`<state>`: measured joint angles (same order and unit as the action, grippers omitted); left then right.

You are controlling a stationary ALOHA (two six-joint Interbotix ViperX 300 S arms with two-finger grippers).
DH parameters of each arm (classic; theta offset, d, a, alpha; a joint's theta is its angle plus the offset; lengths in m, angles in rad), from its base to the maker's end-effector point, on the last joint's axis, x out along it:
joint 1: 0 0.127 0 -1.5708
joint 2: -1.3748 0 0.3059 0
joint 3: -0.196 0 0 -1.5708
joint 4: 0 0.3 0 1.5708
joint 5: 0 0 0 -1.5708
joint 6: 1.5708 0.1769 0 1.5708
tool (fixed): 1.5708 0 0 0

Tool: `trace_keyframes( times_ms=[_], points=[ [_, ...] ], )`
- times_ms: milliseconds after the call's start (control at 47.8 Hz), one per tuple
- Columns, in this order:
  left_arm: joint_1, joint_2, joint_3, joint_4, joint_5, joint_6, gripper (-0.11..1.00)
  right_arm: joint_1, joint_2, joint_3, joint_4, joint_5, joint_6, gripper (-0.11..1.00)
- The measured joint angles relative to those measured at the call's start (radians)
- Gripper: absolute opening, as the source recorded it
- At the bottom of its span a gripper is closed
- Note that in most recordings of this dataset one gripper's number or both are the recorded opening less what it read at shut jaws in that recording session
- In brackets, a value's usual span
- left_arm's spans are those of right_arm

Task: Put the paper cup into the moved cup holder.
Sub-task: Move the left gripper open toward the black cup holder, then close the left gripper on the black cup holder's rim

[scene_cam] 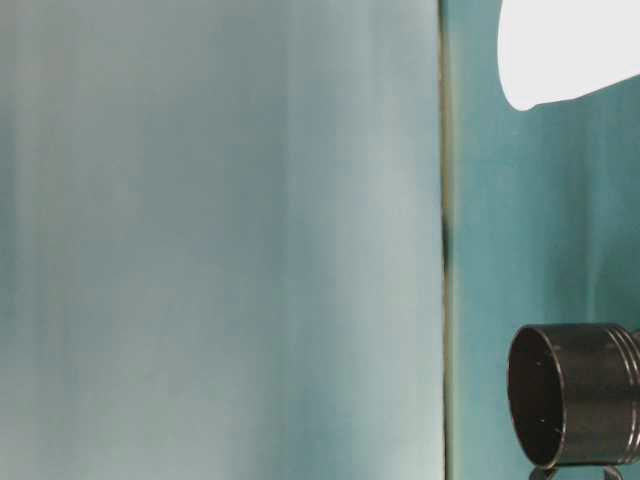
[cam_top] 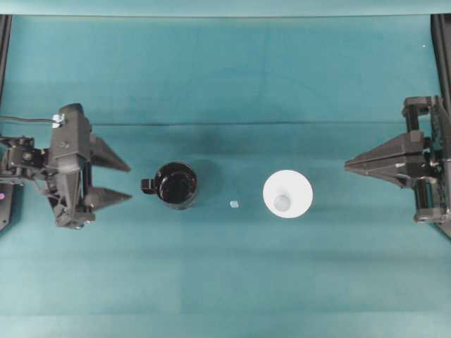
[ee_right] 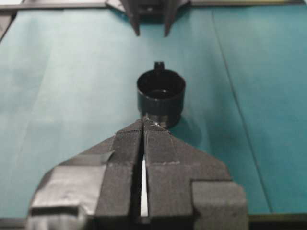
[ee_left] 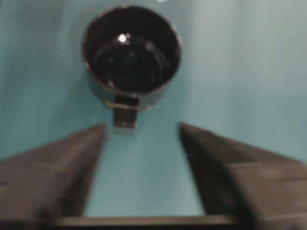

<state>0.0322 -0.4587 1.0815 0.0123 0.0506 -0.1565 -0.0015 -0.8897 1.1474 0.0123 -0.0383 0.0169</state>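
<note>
Two claws face each other across a teal worktop (cam_top: pixel 225 70), one at each short edge, with the task's things standing between them along the midline.

Left claw (cam_top: pixel 116 181): its two black fingers stand wide apart, with nothing between them, tips pointing at the cup holder. In the left wrist view the fingers (ee_left: pixel 62 167) frame bare worktop just short of the handle.

Right claw (cam_top: pixel 349 166): fingers pressed together to a single point, clamped on nothing, well apart from the paper cup. In the right wrist view the closed tips (ee_right: pixel 144 122) show only a hairline seam between them.

Cup holder (cam_top: pixel 176 185): a glossy black mug, upright, left of the worktop's centre, its small handle (cam_top: pixel 146 186) turned toward the left edge and the left claw. The interior is dark and reflective.

Paper cup (cam_top: pixel 287 194): white, upright, mouth upward, right of the worktop's centre, well apart from the cup holder and not inside it.

Pale scrap (cam_top: pixel 234 204): a tiny piece lying on the worktop between the two cups.

No brand, label or legible writing shows on either cup, the claws or the worktop.
</note>
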Motion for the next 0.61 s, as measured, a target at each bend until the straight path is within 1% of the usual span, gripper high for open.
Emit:
trace_keyframes(
  times_ms=[42,167,272,607],
  points=[
    [0.003,0.012,0.0,0.0,0.0,0.003,0.88,0.0,0.003,0.0,0.0,0.0,0.0,0.04],
    [0.005,0.051,0.002,0.0,0.0,0.003,0.82,-0.002,0.009,0.0,0.0,0.0,0.002,0.04],
    [0.005,0.089,0.005,0.0,-0.005,0.003,0.82,-0.002,0.009,0.0,-0.002,0.0,0.002,0.04],
    [0.015,0.198,0.006,0.0,-0.127,0.003,0.82,-0.002,0.009,0.0,0.0,0.0,0.002,0.03]
  ],
)
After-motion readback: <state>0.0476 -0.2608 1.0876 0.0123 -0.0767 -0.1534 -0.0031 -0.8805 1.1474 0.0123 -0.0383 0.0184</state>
